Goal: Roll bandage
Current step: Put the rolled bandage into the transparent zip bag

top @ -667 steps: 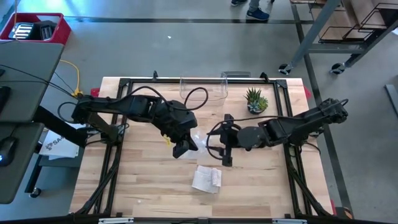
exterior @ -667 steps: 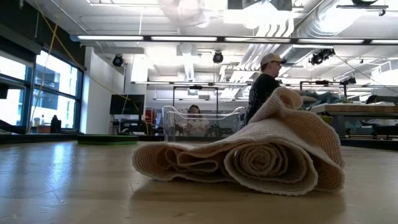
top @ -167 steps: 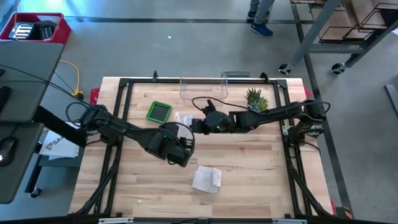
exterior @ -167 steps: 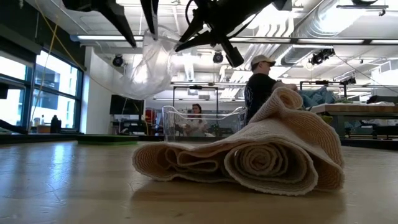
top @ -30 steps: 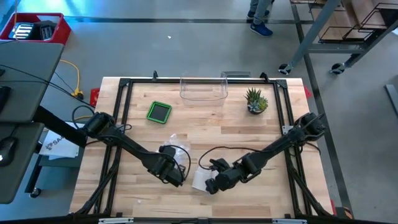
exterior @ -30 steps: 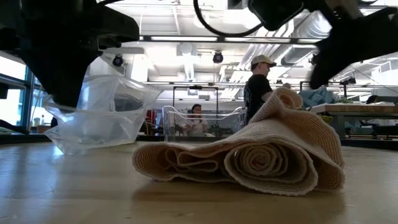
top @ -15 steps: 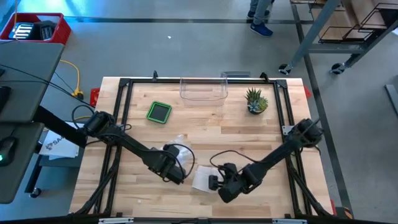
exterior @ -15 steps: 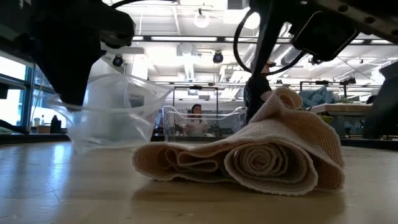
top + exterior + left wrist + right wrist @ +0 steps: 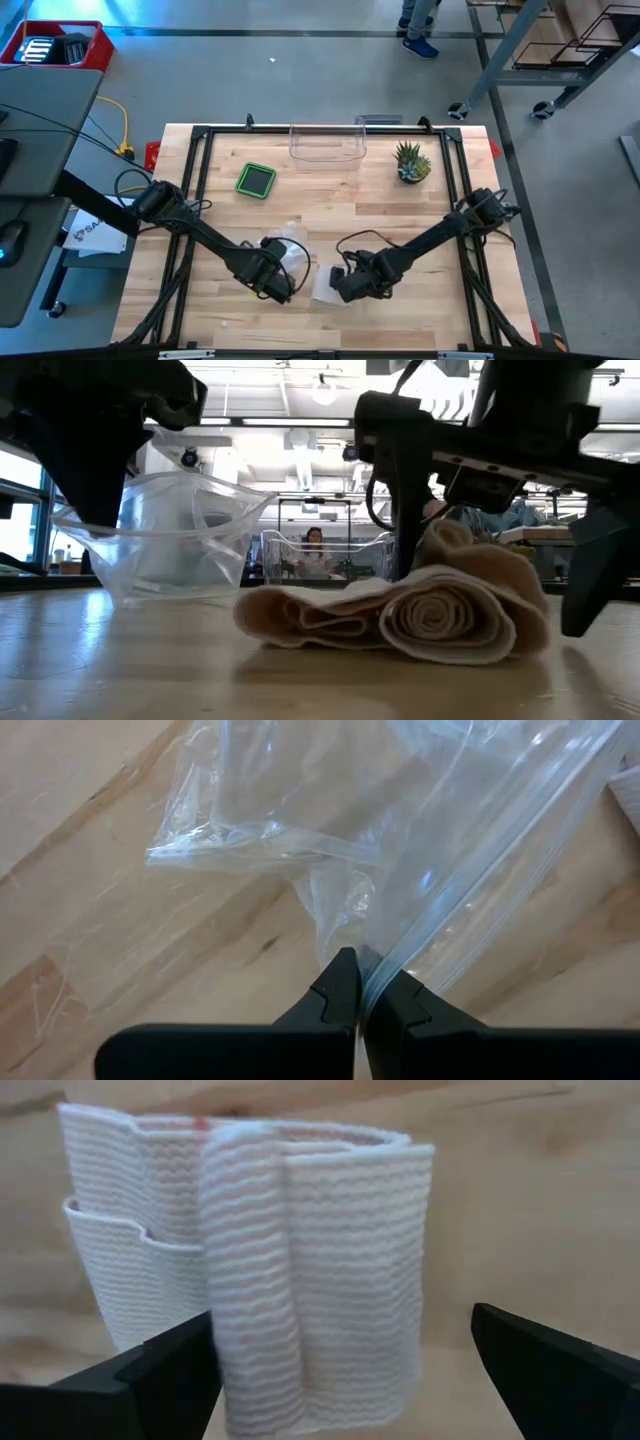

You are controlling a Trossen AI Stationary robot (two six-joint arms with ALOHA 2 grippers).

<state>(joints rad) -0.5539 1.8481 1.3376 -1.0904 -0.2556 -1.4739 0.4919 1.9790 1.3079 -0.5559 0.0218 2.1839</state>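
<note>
The rolled bandage (image 9: 327, 285) is found on the wooden bench (image 9: 420, 220), toward the front edge and a little right of the clear plastic bag (image 9: 285, 250). It is seen in the low view (image 9: 420, 615) as a loosely coiled spiral with a folded tail trailing off to one side, so the roll itself is judged to be made but not yet put away.

The right gripper (image 9: 345, 1370) is lowered over the bandage (image 9: 270, 1250), with its fingers (image 9: 560, 1370) spread as wide as they go and set on either side of the roll; nothing is gripped yet. In the high view the gripper (image 9: 350, 283) is placed directly over the bandage.

The left gripper (image 9: 362, 990) is pinched fully shut on the edge of the plastic bag (image 9: 400, 840), and the bag (image 9: 170, 540) is held up off the bench just beside the bandage, its mouth apparently open.

The step in hand is judged to be the pick-up of the rolled bandage for bagging. The next move is thought to call for the right fingers to be closed across the roll without the coil being loosened, after which the roll would be lifted and carried to the held bag.
</note>
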